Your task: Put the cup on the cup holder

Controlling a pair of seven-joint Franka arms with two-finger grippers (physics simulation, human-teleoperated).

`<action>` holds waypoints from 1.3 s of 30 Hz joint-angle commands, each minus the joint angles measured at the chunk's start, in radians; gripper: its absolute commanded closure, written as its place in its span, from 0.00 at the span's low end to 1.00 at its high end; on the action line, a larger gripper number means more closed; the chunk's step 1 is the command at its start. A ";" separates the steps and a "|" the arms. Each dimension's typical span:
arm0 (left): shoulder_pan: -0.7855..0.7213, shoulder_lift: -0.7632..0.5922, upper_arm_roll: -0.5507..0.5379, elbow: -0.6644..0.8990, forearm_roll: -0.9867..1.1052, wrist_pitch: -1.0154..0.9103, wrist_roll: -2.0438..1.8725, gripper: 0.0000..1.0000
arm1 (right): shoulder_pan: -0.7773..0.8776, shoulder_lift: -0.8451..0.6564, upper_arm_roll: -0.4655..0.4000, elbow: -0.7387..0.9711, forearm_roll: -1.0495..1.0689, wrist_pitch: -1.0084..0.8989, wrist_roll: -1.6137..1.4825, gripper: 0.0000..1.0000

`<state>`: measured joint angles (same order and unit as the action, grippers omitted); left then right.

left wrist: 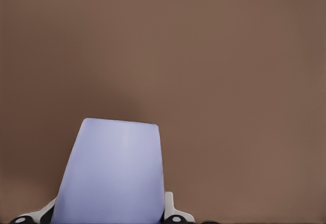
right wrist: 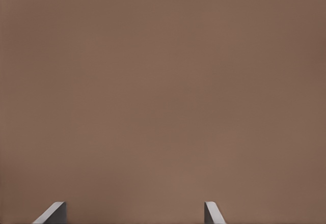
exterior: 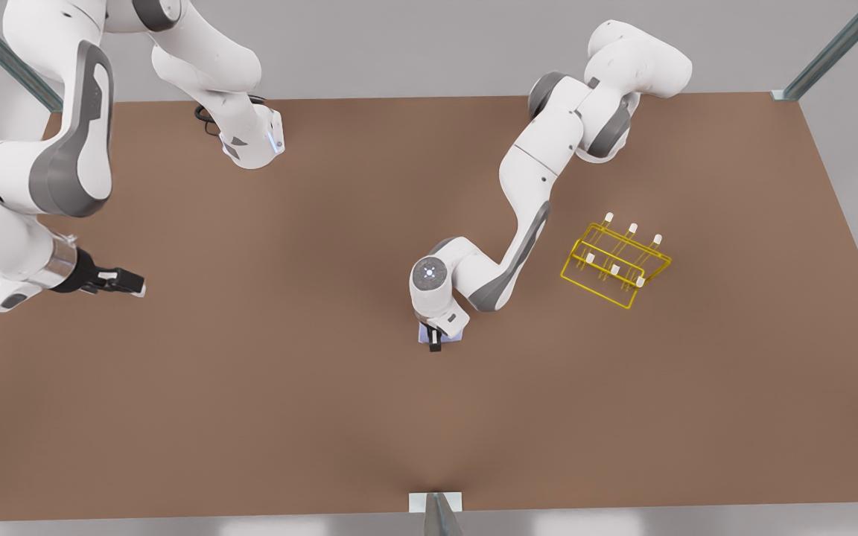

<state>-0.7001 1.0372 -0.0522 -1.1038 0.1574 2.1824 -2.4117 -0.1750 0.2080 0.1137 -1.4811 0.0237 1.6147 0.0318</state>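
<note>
Left wrist view: the left gripper [left wrist: 109,219] has the cup [left wrist: 109,175] between its white fingertips [left wrist: 175,215], one tip on each side of the cup's wide end, closed onto it. Cup is a smooth, matte, pale lavender-blue tumbler without a handle, plastic in look. From this camera its long axis runs away from the gripper, narrowing to a flat end, with the bare desk [left wrist: 229,81] behind.

Front view: the same left gripper [exterior: 436,339] points down at the desk [exterior: 250,409] near its middle, a little toward the near edge. A sliver of the cup [exterior: 421,335] shows under the white wrist; whether it touches the desk, cannot tell. Desk top is flat, plain brown, matte.

The cup holder [exterior: 615,262] stands well apart from the cup, toward the front view's right, nearer the desk's right edge. It is a thin bright-yellow wire rack, a rectangular frame set askew to the desk edges, with two rows of three upright pegs capped in white.

Right wrist view: the right gripper [right wrist: 135,214] is spread wide, two pale grey wedge-shaped fingertips [right wrist: 51,214] far apart over bare desk, nothing between them. In the front view the right gripper [exterior: 131,283] waits by the desk's left edge, dark fingers pointing down at the desk.
</note>
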 commanded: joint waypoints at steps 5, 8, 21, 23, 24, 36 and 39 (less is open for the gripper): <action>0.025 -0.131 0.006 -0.001 0.005 -0.069 0.008 0.24 | 0.000 -0.001 -0.002 -0.001 0.004 0.021 0.008 0.00; 0.044 -0.161 0.054 -0.001 0.074 -0.150 0.006 0.24 | 0.003 -0.001 -0.002 -0.001 0.004 0.021 0.007 0.00; 0.047 -0.177 0.106 -0.116 0.800 -0.753 0.335 0.24 | 0.000 -0.001 -0.002 -0.002 0.005 0.021 0.007 0.00; 0.047 -0.167 0.134 -0.140 0.817 -0.791 0.347 0.24 | -0.001 -0.001 -0.002 -0.001 0.005 0.021 0.007 0.00; 0.048 -0.167 0.137 -0.171 0.853 -0.811 0.353 0.24 | -0.001 -0.001 -0.002 -0.001 0.005 0.021 0.005 0.00; 0.048 -0.184 0.247 -0.321 1.031 -0.877 0.364 0.24 | -0.001 -0.002 -0.002 0.001 0.007 0.021 0.007 0.00; -0.010 -0.215 0.244 -0.321 1.004 -0.949 0.364 0.24 | -0.001 -0.002 -0.002 0.001 0.007 0.021 0.007 0.00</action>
<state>-0.7020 0.8285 0.1919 -1.4247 1.1655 1.3009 -2.1403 -0.1765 0.2067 0.1118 -1.4809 0.0298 1.6356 0.0378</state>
